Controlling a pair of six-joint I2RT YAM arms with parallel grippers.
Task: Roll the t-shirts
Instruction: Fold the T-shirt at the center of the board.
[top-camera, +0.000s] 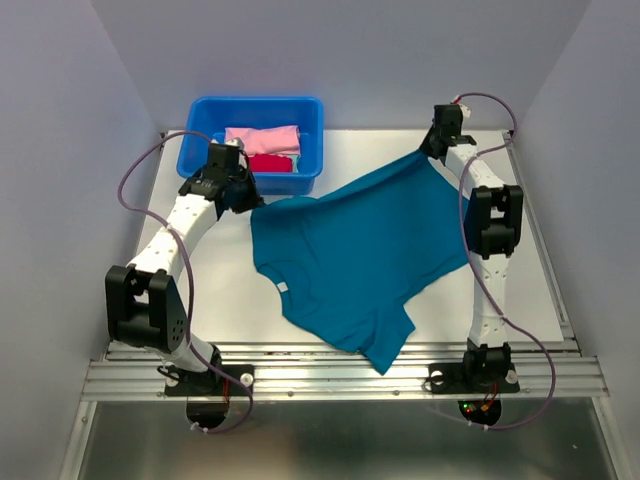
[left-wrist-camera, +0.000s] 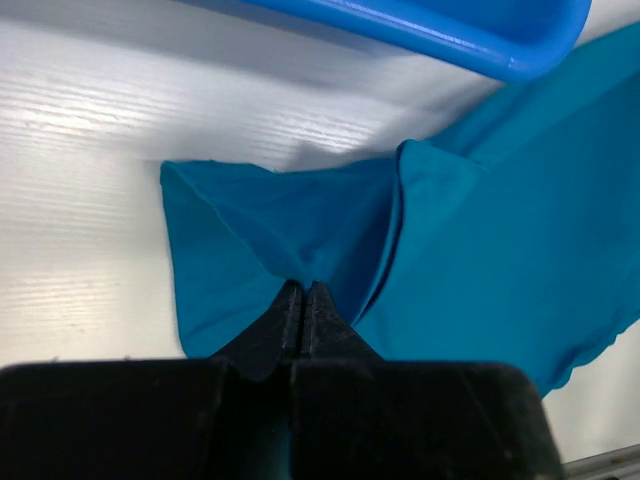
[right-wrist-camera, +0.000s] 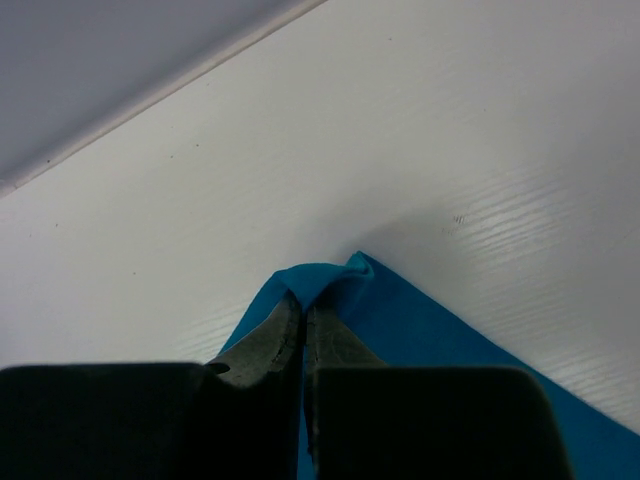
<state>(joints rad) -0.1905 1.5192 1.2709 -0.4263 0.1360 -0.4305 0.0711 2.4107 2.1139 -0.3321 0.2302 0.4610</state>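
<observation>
At the left of the overhead view, the left arm reaches up from the bottom edge toward the blue tub (top-camera: 196, 150), which sits in the upper left on the white table (top-camera: 560, 290). The left gripper (top-camera: 252, 203) is just below the middle of the tub's near side, clenched on a corner of the teal t-shirt (top-camera: 350, 255). In the left wrist view the two black fingers press together with a fold of teal cloth pinched at their tips. The cloth fans out above them over the table, and the tub's rim crosses the upper right of that frame.

Inside the tub lies a folded pink t-shirt (top-camera: 262, 138) toward the top of the picture. A red t-shirt (top-camera: 270, 163) is bundled just below it, touching it.

The teal t-shirt fills the centre of the overhead view, spread wide. Its upper edge is drawn between the two grippers, rising from left to right. The neck opening, with a small white label (top-camera: 283, 288), is at the cloth's lower left. One sleeve points down to the table's near edge. How much of the shirt is lifted off the table cannot be told.

At the right, the right arm runs up the side of the frame. The right gripper (top-camera: 436, 148) is in the upper right, near the table's far edge, gripping another corner of the teal t-shirt. The right wrist view shows its fingers closed, with a small bunched tip of teal cloth poking out past them. The rest of the cloth runs off to the lower right.
</observation>
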